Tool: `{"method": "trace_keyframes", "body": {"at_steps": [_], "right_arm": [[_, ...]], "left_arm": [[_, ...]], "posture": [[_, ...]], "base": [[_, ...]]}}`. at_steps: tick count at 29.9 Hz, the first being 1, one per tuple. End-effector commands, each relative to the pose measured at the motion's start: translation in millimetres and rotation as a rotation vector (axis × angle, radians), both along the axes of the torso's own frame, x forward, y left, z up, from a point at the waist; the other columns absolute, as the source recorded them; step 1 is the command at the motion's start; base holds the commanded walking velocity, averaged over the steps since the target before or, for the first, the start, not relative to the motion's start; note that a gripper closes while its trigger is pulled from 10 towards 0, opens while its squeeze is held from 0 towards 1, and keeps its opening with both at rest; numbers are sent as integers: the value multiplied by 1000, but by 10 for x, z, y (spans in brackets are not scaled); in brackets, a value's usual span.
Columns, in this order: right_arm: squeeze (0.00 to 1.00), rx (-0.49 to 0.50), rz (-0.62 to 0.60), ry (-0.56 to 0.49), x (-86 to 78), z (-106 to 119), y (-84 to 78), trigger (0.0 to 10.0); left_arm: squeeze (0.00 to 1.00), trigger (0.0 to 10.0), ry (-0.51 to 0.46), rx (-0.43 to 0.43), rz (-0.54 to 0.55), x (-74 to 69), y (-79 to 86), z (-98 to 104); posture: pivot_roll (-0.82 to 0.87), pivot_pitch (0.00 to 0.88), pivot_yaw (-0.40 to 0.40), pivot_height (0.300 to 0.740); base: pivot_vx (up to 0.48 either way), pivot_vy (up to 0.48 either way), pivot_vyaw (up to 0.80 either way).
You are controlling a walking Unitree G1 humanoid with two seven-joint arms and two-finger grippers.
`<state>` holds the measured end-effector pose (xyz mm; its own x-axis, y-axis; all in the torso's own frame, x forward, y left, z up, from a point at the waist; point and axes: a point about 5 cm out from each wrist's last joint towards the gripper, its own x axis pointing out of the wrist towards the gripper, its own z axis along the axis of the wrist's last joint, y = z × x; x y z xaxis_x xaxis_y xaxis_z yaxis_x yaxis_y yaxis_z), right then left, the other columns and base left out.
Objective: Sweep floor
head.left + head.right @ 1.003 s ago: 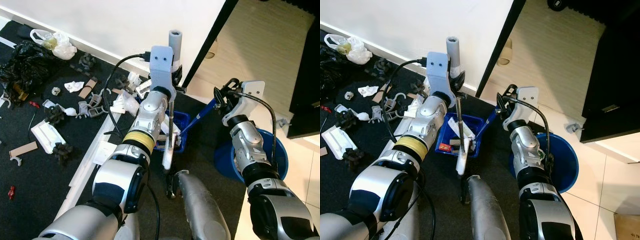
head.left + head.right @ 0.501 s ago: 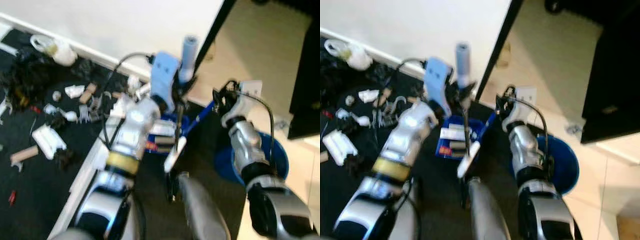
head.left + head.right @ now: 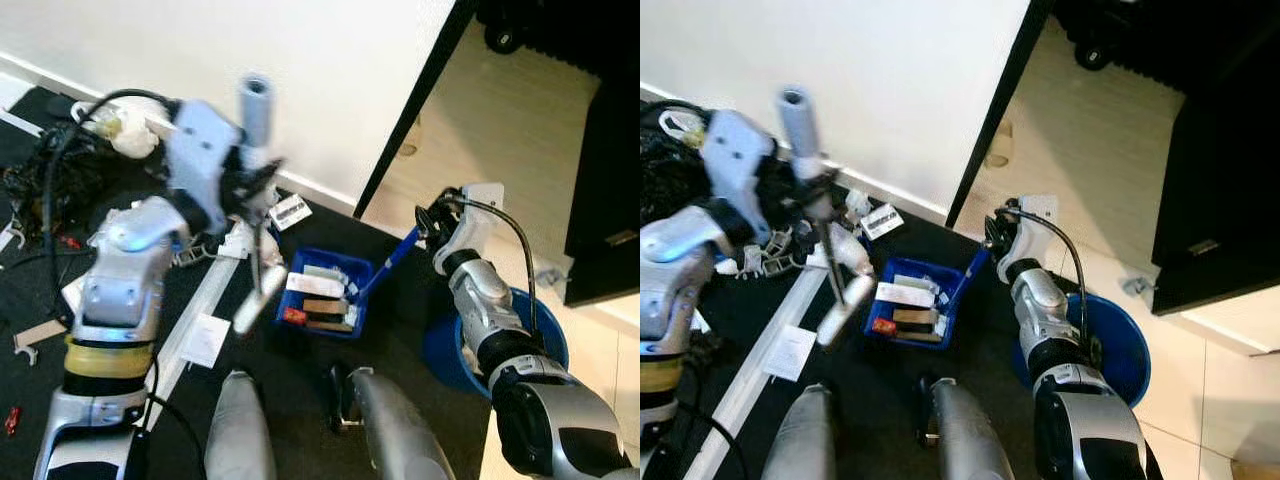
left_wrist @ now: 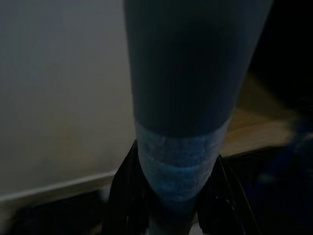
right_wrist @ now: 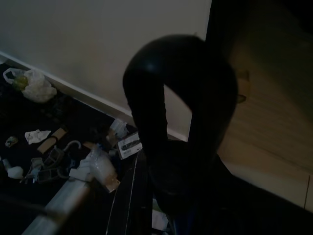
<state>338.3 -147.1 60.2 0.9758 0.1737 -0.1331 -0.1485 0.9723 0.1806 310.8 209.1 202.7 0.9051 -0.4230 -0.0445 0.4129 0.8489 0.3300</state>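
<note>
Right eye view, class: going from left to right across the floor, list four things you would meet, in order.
Black rubbish bag → white strip on the floor → blue dustpan → blue bucket.

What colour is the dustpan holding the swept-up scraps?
Blue; the dustpan shows best in the right eye view.

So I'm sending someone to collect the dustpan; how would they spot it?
On the black mat near the dark door frame, look just before the robot's knees. The dustpan is the blue rectangular tray holding scraps, with a blue handle slanting up toward the right gripper.
</note>
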Motion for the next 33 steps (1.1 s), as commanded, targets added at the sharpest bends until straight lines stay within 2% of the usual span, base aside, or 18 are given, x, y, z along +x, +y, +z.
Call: {"method": "trace_keyframes", "body": {"at_steps": [1, 3, 4, 5, 6, 8, 9, 12, 16, 20, 26, 29, 32, 33], "right_arm": [[0, 66, -37, 90, -129, -209, -21, 10000], [0, 114, -101, 95, -147, -229, -115, 10000], [0, 114, -101, 95, -147, -229, -115, 10000], [0, 152, -153, 94, -157, -234, -202, 10000], [0, 152, -153, 94, -157, -234, -202, 10000], [0, 191, -223, 87, -177, -238, -352, 10000], [0, 191, -223, 87, -177, -238, -352, 10000], [0, 178, -265, 59, -191, -199, -554, 10000], [0, 171, -277, 43, -193, -172, -633, 10000], [0, 145, -297, -14, -203, -86, -819, 10000], [0, 130, -269, -81, -158, 38, -847, 10000], [0, 174, -266, -143, -109, 151, -849, 10000], [0, 331, -334, -213, -52, 285, -937, 10000], [0, 331, -334, -213, -52, 285, -937, 10000]], "left_arm": [[0, 10000, -9, 36, 98, -9, 122, -72], [0, 10000, 25, 38, 193, -1, 174, -253], [0, 10000, 25, 38, 193, -1, 174, -253], [0, 10000, 55, 24, 253, 0, 184, -406], [0, 10000, 55, 24, 253, 0, 184, -406], [0, 10000, 113, 14, 317, -29, 165, -666], [0, 10000, 113, 14, 317, -29, 165, -666], [0, 10000, 168, 35, 350, -85, 124, -938], [0, 10000, 178, 32, 357, -103, 115, -1003], [0, 10000, 174, 7, 351, -118, 43, -1116], [0, 10000, 189, -13, 377, -106, 9, -1242], [0, 10000, 194, -38, 398, -109, 9, -1273], [0, 10000, 194, -62, 417, -112, 8, -1289], [0, 10000, 194, -62, 417, -112, 8, -1289]], "posture": [[151, 51, -95, 740], [146, 38, -80, 740], [146, 38, -80, 740], [138, 31, -69, 740], [138, 31, -69, 740], [130, 24, -58, 740], [130, 24, -58, 740], [112, 15, -30, 740], [108, 11, -25, 740], [103, 7, -25, 740], [92, 7, -28, 740], [89, 8, -29, 740], [90, 11, -31, 740], [90, 11, -31, 740]], "base": [[0, 0, 0], [0, 0, 0], [0, 0, 0], [0, 0, 0], [0, 0, 0], [0, 0, 0], [0, 0, 0], [0, 0, 0], [0, 0, 0], [0, 0, 0], [0, 0, 0], [0, 0, 0], [0, 0, 0], [0, 0, 0]]}}
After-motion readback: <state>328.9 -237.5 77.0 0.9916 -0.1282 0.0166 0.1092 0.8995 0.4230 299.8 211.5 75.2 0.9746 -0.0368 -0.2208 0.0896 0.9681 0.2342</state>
